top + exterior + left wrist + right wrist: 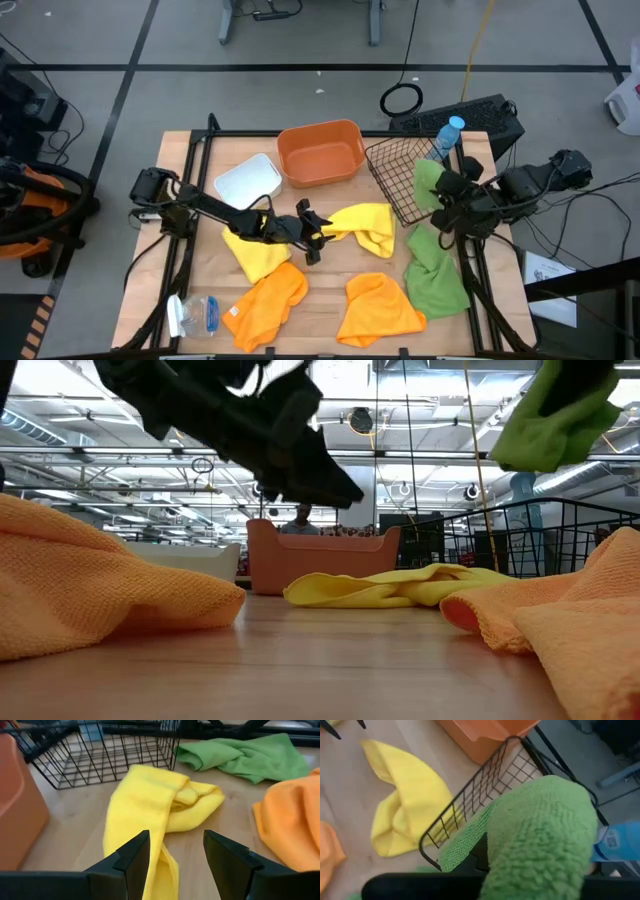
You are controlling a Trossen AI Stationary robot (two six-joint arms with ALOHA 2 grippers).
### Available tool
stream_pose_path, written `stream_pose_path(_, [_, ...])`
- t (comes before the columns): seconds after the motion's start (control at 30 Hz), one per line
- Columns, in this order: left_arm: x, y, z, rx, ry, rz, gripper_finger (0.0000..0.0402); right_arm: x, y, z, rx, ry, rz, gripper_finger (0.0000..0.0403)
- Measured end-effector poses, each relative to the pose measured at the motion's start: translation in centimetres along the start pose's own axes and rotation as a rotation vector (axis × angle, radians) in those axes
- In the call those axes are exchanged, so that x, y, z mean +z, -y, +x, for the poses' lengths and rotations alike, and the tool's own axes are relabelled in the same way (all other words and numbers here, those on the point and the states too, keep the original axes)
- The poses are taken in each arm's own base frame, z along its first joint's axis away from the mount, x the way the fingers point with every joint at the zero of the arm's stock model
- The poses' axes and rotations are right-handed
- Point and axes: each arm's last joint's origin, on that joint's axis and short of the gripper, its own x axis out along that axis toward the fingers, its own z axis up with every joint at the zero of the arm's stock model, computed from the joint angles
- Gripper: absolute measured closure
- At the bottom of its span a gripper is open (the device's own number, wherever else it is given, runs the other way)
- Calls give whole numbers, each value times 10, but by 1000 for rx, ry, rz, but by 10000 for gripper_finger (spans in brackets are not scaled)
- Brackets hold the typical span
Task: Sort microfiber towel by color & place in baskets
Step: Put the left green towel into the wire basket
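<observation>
Wooden table stands on a grey workshop floor and carries the orange tub, the wire basket, the white tray and loose towels in yellow, orange and green. Right gripper holds a green towel pinched in its fingers at the basket rim; the left gripper hovers with fingers partly apart over a yellow towel, holding nothing. Towels look light, soft and floppy, so I judge a raised fold is the best place to pinch.

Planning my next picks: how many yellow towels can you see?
2. One yellow towel lies mid-table beside the wire basket, just ahead of the open left pincer. The other lies under the left arm, partly hidden.
</observation>
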Motion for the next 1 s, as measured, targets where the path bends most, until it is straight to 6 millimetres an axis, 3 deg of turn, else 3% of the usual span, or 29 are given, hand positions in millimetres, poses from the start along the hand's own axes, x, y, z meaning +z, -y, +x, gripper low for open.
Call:
stream_pose_path(0.3, [1,4,23,-71,18,10,210,4,6,8,-57,-12,-21,400])
stream_pose_path(0.6, [6,6,23,-78,41,25,210,-11,-3,51,-127,-90,-93,400])
stream_pose_path(0.87, [6,8,23,-82,42,15,210,-3,-6,76,63,-128,-112,401])
stream_pose_path(1.0, [6,8,23,-93,40,15,210,4,2,83,62,-109,-95,401])
